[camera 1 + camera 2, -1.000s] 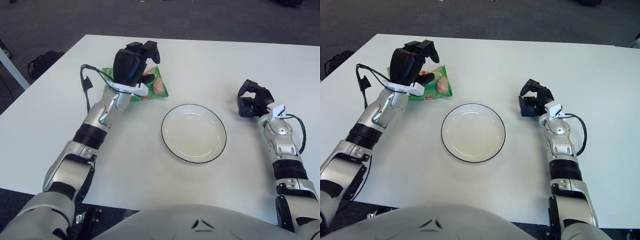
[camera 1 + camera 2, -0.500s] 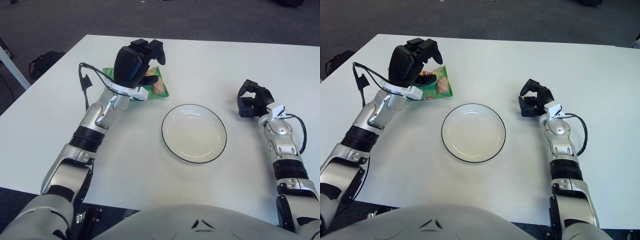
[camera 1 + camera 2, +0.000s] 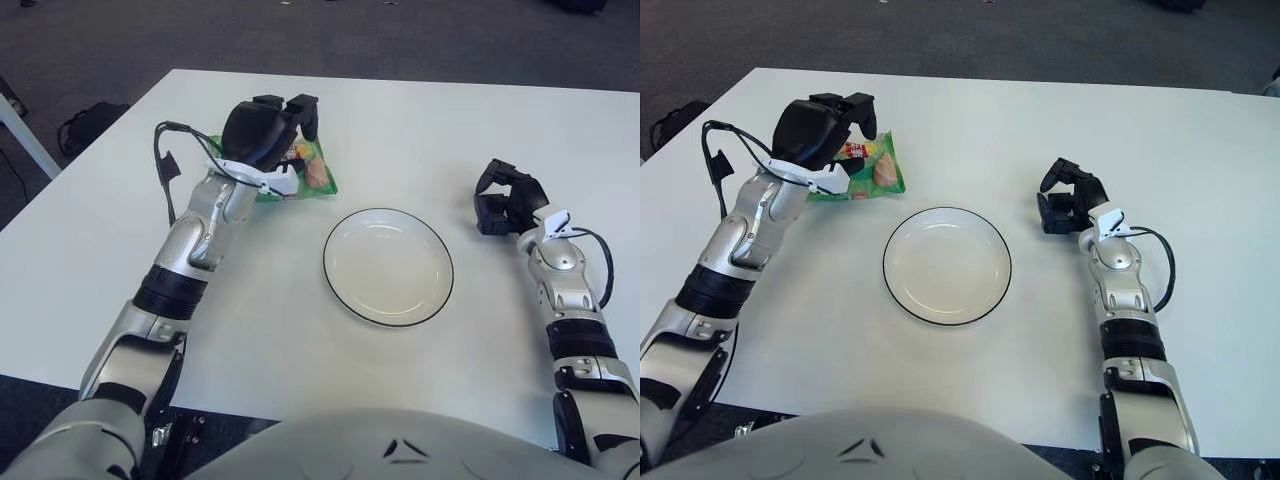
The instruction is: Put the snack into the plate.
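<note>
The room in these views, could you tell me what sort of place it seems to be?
Probably an office or lab: a plain white table on dark carpet, a black bag on the floor.

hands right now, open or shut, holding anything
Left hand: over the green snack packet, grasp cannot be told.
Right hand: curled shut, empty.

White table (image 3: 300,320), smooth matte top, corner square at far left. Beyond and around it, dark grey carpeted floor (image 3: 400,40). On the floor off the table's left edge, a dark bag-like object (image 3: 88,122); details unclear. A pale slanted bar (image 3: 22,135), possibly a furniture leg, crosses the left margin. Small dark shapes at the top edge, too cut off to tell.
</note>
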`<move>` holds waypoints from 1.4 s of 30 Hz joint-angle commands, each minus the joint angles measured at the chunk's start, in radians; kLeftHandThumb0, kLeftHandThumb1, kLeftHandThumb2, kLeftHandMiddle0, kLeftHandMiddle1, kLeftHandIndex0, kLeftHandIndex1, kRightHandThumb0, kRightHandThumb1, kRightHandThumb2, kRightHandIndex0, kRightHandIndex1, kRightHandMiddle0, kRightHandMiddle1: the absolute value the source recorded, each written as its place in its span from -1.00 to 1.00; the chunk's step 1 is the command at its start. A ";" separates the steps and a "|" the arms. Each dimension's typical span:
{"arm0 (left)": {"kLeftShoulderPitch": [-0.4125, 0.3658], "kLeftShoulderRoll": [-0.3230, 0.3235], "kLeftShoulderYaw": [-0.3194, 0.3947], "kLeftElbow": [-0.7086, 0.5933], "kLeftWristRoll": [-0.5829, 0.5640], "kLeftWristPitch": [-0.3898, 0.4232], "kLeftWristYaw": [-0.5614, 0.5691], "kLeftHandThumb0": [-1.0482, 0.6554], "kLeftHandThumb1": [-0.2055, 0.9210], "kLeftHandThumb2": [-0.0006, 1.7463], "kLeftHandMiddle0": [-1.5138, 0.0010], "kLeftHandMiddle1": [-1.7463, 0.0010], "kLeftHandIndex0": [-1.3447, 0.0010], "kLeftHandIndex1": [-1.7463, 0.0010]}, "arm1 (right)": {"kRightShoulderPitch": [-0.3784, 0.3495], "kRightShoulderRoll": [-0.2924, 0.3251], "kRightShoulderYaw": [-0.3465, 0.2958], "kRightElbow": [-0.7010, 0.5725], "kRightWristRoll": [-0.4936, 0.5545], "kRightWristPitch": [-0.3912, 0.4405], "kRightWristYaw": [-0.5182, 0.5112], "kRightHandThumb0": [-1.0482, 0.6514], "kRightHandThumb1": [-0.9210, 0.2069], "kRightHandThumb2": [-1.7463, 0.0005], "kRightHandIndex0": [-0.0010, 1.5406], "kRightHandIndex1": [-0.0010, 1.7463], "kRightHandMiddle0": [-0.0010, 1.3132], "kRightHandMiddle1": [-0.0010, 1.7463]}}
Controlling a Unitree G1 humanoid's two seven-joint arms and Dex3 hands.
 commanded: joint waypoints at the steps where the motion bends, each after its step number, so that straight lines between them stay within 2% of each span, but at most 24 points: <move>1: 0.015 0.001 -0.025 -0.028 0.076 0.102 -0.097 -0.18 -0.01 0.23 0.69 -0.78 0.79 -0.62 | 0.066 0.004 0.021 0.058 -0.035 0.055 0.014 -0.34 0.09 -0.52 0.71 1.00 -0.05 1.00; 2: 0.012 0.010 -0.035 -0.034 0.099 0.115 -0.125 -0.23 -0.02 0.21 0.73 -0.68 0.83 -0.56 | 0.066 0.004 0.020 0.058 -0.033 0.057 0.015 -0.34 0.09 -0.52 0.71 1.00 -0.05 1.00; 3: 0.010 0.016 -0.044 -0.039 0.116 0.125 -0.146 -0.32 -0.01 0.17 0.81 -0.41 0.89 -0.41 | 0.066 0.004 0.020 0.058 -0.032 0.058 0.015 -0.34 0.09 -0.52 0.71 1.00 -0.05 1.00; 4: 0.007 0.024 -0.053 -0.039 0.133 0.132 -0.165 -0.38 -0.01 0.13 0.85 -0.22 0.93 -0.31 | 0.067 0.005 0.019 0.057 -0.030 0.060 0.015 -0.34 0.09 -0.52 0.71 1.00 -0.05 1.00; 7: -0.003 0.039 -0.069 -0.030 0.166 0.143 -0.196 -0.51 0.07 0.03 0.93 0.16 0.98 -0.09 | 0.067 0.006 0.019 0.056 -0.029 0.064 0.014 -0.34 0.09 -0.52 0.71 1.00 -0.05 1.00; 8: -0.012 0.048 -0.078 -0.020 0.185 0.148 -0.216 -0.53 0.08 0.01 0.94 0.21 0.98 -0.05 | 0.067 0.006 0.018 0.056 -0.028 0.064 0.014 -0.34 0.09 -0.52 0.71 1.00 -0.05 1.00; 11: -0.035 0.064 -0.098 0.009 0.229 0.165 -0.264 -0.66 0.25 -0.13 0.98 0.61 1.00 0.20 | 0.067 0.007 0.018 0.055 -0.026 0.063 0.015 -0.34 0.09 -0.52 0.71 1.00 -0.05 1.00; 16: -0.059 0.054 -0.109 0.050 0.253 0.202 -0.322 -0.76 0.42 -0.27 1.00 0.90 1.00 0.45 | 0.067 0.006 0.019 0.054 -0.026 0.056 0.018 -0.34 0.09 -0.53 0.71 1.00 -0.05 1.00; 21: -0.086 0.034 -0.108 0.130 0.230 0.224 -0.335 -0.85 0.64 -0.45 1.00 0.98 1.00 0.70 | 0.068 0.004 0.021 0.051 -0.030 0.054 0.017 -0.34 0.10 -0.53 0.70 1.00 -0.04 1.00; 23: -0.114 0.024 -0.108 0.211 0.207 0.228 -0.339 -0.92 0.79 -0.55 1.00 0.99 1.00 0.82 | 0.070 0.004 0.021 0.048 -0.029 0.062 0.015 -0.34 0.10 -0.53 0.70 1.00 -0.04 1.00; 26: -0.153 0.014 -0.108 0.324 0.166 0.221 -0.329 -0.97 0.91 -0.62 1.00 1.00 1.00 0.90 | 0.072 0.006 0.018 0.047 -0.025 0.068 0.014 -0.34 0.10 -0.53 0.70 1.00 -0.04 1.00; 29: -0.181 0.004 -0.107 0.413 0.119 0.210 -0.316 -0.99 0.98 -0.58 1.00 1.00 1.00 0.96 | 0.073 0.008 0.016 0.043 -0.023 0.076 0.012 -0.34 0.11 -0.54 0.71 1.00 -0.04 1.00; 37: -0.231 -0.016 -0.126 0.604 0.027 0.162 -0.246 -1.00 1.00 -0.46 1.00 1.00 0.99 0.98 | 0.080 0.008 0.014 0.025 -0.016 0.092 0.017 -0.34 0.10 -0.53 0.72 1.00 -0.04 1.00; 39: -0.280 -0.036 -0.142 0.781 0.008 0.110 -0.171 -1.00 1.00 -0.44 1.00 1.00 0.99 0.97 | 0.082 0.007 0.016 0.024 -0.019 0.085 0.021 -0.34 0.10 -0.53 0.73 1.00 -0.04 1.00; 42: -0.322 -0.049 -0.159 0.915 -0.004 0.073 -0.115 -1.00 1.00 -0.42 1.00 1.00 1.00 0.93 | 0.085 0.005 0.018 0.020 -0.024 0.081 0.022 -0.34 0.09 -0.53 0.73 1.00 -0.04 1.00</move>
